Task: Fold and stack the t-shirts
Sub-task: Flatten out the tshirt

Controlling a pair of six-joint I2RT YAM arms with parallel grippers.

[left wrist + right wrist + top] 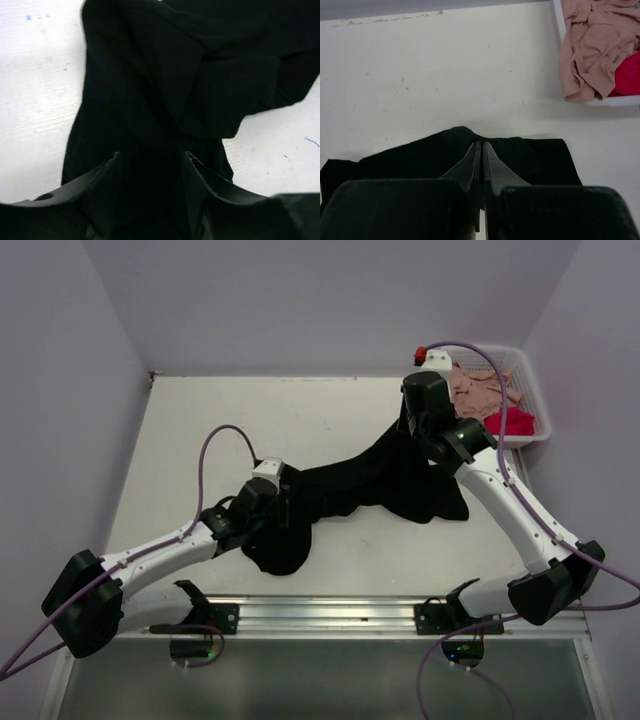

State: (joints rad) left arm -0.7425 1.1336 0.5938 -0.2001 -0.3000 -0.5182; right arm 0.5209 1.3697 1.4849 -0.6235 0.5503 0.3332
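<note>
Black t-shirt (360,475) stretched between left gripper (150,161) and right gripper (481,146) (only the right pinching)

Robot lab cell: bare white walls (330,300), white table (300,410), mounting rail (330,614)

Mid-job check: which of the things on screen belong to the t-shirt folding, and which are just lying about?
Part of the job:
- black t-shirt, stretched across the table between the two arms
- pink t-shirt, crumpled in the basket
- red t-shirt, beside the pink one in the basket

Just there:
- white basket, at the far right corner
- table
</note>
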